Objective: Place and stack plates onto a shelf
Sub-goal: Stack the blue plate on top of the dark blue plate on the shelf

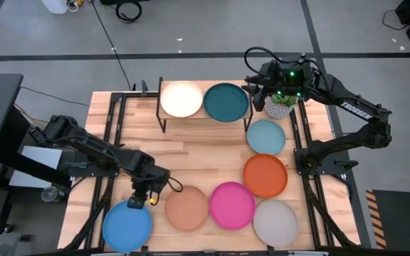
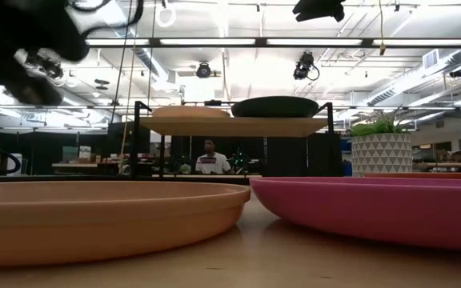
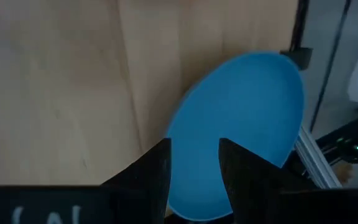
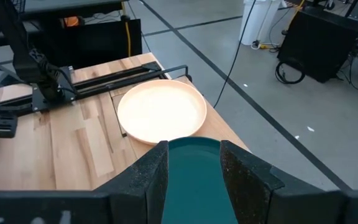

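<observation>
Plates looked rigid, thin and light, probably smooth plastic or melamine with a low raised rim, so likely slippery and best pinched at the rim edge, one finger under the lip, rather than from flat above. Cream-white plate (image 1: 181, 99) and dark teal plate (image 1: 226, 102) sat side by side on the shelf (image 2: 234, 126). Six were on the tabletop: pale blue plate (image 1: 265, 136), orange plate (image 1: 265, 175), grey plate (image 1: 275, 222), pink plate (image 1: 232, 205), peach-tan plate (image 1: 187, 208), bright blue plate (image 1: 127, 225) at the near left corner. Left gripper (image 3: 194, 163) hovered over the bright blue plate's rim, fingers spread with a gap, pinching nothing. Right gripper (image 4: 194, 163) sat above the teal plate at the shelf, fingers apart, empty. Risk, I'd judge: rim slipping out when tilted.
</observation>
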`<state>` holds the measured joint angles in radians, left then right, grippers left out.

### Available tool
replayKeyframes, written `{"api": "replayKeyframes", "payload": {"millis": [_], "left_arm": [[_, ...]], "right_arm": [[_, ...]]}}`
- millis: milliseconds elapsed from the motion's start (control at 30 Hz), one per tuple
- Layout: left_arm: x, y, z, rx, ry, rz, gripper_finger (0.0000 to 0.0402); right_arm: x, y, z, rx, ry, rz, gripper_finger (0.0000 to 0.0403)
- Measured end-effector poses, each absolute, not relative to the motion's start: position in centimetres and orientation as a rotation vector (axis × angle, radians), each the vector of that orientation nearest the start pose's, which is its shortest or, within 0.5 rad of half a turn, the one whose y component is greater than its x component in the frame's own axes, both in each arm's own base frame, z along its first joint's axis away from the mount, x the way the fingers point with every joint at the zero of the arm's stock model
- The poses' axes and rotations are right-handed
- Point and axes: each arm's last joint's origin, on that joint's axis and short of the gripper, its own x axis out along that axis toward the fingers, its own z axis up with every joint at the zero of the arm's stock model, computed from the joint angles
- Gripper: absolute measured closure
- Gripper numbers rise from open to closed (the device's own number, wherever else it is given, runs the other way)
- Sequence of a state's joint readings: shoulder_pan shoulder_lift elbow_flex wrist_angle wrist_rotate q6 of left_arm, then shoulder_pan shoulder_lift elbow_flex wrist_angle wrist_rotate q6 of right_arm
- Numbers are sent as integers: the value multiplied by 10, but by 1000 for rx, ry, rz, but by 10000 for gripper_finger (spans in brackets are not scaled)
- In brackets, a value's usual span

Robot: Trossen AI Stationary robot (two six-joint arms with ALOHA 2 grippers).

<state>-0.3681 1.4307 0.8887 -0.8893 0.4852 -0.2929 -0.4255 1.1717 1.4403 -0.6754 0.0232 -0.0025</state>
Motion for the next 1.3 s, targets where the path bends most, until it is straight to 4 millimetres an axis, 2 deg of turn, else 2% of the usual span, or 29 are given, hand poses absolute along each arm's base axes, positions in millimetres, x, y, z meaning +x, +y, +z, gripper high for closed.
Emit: {"api": "replayKeyframes", "payload": {"millis": [233, 333, 667, 800, 933, 1000, 1133, 1300], "left_arm": [[200, -105, 173, -169, 1577, -423, 260], [195, -110, 165, -171, 1569, -444, 260], [183, -126, 152, -111, 1533, -479, 262], [176, -126, 143, -126, 1558, -442, 294], [174, -124, 142, -121, 1582, -408, 367], [173, -123, 143, -163, 1612, -406, 387], [174, -117, 155, -216, 1666, -390, 387], [192, -100, 205, -332, 1604, -387, 388]], "right_arm": [[206, -94, 431, 83, 401, -425, 251], [206, -94, 431, 83, 401, -424, 251], [206, -94, 431, 108, 395, -429, 251], [206, -94, 431, 109, 395, -429, 251], [206, -94, 431, 111, 394, -430, 251], [206, -94, 431, 110, 394, -430, 251], [207, -94, 431, 110, 392, -430, 251], [208, -94, 431, 109, 391, -430, 251]]}}
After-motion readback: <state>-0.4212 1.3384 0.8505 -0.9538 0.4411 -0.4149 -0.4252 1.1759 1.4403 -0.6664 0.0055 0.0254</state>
